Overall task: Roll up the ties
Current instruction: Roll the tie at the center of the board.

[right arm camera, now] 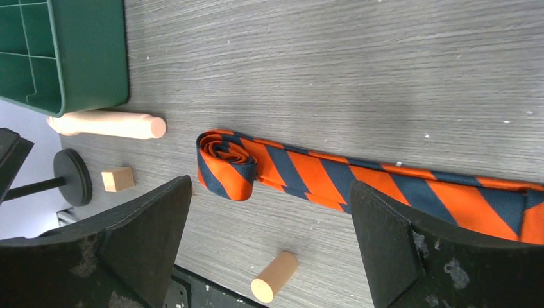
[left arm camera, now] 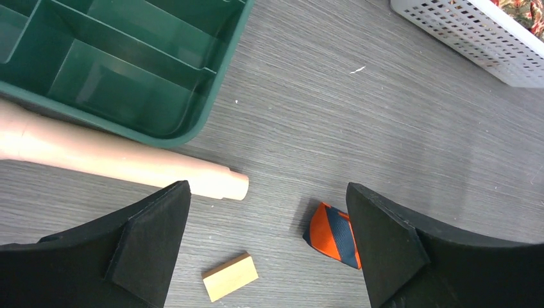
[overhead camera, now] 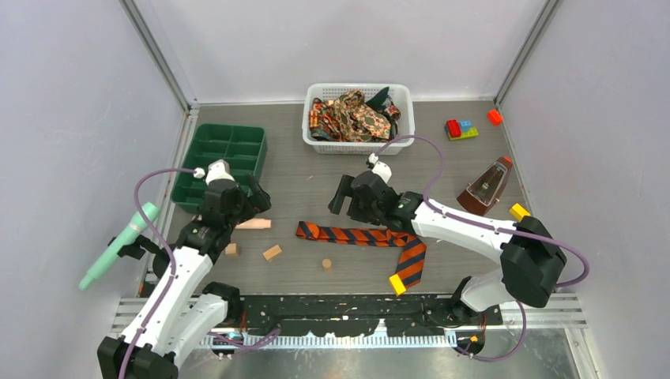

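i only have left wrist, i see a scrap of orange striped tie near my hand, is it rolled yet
observer: only its end: the right wrist view shows a small coil, the rest of the striped tie lying flat
operator: where's the right hand
observer: the right hand hangs open above the tie, holding nothing
operator: any more ties
observer: a heap of patterned ties in the white basket

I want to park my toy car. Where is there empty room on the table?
Bare patch: between the green tray, the white basket and the striped tie. Crowded: beside the tie's rolled end, among the wooden blocks and peg.
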{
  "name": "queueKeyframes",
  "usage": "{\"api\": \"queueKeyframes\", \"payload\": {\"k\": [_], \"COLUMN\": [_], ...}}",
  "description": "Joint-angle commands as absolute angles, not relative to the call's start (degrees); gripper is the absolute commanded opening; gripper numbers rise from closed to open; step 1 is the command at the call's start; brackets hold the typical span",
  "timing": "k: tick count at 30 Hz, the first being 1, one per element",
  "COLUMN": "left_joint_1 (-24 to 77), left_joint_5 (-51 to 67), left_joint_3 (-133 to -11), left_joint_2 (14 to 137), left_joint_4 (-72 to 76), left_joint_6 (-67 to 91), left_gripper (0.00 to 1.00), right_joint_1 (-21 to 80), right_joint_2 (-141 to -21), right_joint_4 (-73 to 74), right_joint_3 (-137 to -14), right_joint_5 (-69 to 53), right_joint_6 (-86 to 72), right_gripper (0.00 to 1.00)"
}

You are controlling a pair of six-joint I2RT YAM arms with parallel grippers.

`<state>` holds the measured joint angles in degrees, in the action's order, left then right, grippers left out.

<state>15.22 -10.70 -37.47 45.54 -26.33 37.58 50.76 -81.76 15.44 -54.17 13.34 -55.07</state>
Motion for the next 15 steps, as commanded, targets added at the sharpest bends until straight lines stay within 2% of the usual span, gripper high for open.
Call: {"api": "queueKeyframes", "payload": {"k": [1,5,7,11,15], "left_joint_1": [14.86,14.86,14.85,15.21,15.90], "left_joint_5": [-12.16,-6.07,-1.89,6.77,7.18], "left_joint_3": [-37.94,-39.91,-38.96,-35.83,-33.66], "left_joint_2": [45.22,50.38,52.55,55.69,56.29], "left_joint_4": [-23.93,-25.31,-22.41,-16.63,-15.56], "left_joint_6": [38.17,38.06,38.06,39.71,40.32], "left_gripper": [0.94,0.93,0.89,0.76,0.71], "right_joint_1": [50.98,52.68,54.01,56.02,56.71], "right_joint_2": [-82.76,-84.88,-86.20,-88.27,-91.41], "right_joint_4": [11.34,7.88,6.82,4.21,1.36], "right_joint_3": [-54.10,-53.92,-54.29,-53.79,-53.52], "right_joint_5": [9.83,7.89,7.17,6.72,4.68], "right_joint_6": [-59.12,-62.44,-64.09,-68.11,-70.22], "right_gripper": [0.99,0.93,0.88,0.72,0.57]}}
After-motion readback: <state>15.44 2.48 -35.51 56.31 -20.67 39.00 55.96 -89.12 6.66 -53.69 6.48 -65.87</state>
